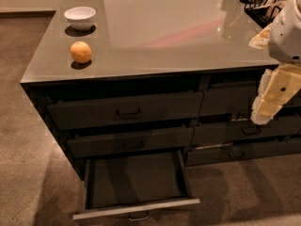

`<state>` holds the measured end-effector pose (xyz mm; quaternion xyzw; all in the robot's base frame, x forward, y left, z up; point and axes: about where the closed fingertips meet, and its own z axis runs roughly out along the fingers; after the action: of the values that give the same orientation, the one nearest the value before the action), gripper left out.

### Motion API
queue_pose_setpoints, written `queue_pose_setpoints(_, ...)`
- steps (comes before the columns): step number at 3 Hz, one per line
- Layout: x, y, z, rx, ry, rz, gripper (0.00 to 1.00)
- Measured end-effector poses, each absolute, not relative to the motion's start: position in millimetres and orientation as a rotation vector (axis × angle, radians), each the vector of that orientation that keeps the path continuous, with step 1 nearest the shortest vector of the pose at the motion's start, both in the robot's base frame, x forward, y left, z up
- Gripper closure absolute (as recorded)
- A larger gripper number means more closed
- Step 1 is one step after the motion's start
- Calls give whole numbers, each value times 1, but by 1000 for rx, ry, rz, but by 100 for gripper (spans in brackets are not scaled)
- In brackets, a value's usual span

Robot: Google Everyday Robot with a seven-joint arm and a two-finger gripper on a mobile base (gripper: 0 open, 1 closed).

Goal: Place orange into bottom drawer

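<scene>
Grey glossy countertop (164, 36) caps a dark cabinet standing on brownish carpet. At the right edge of the view the gripper (263, 111) hangs in front of the right-hand drawer column, just under the counter's lip; it is spread wide open. The orange (81, 52) sits on the counter well to the gripper's left and higher, with a white bowl (80, 17) just beyond it. The bottom drawer (136, 179) is pulled out, below and left of the gripper.
</scene>
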<state>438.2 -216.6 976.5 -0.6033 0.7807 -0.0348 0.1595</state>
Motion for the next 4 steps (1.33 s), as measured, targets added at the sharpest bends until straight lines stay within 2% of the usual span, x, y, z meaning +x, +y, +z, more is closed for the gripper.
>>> queue_pose_setpoints(2,445,-204,976,-1737,2185,-78,0)
queue_pose_setpoints(3,501,-139,970,-1790,2040,32,0)
queue_pose_setpoints(4,568,-41,966,-1851,1888,131,0)
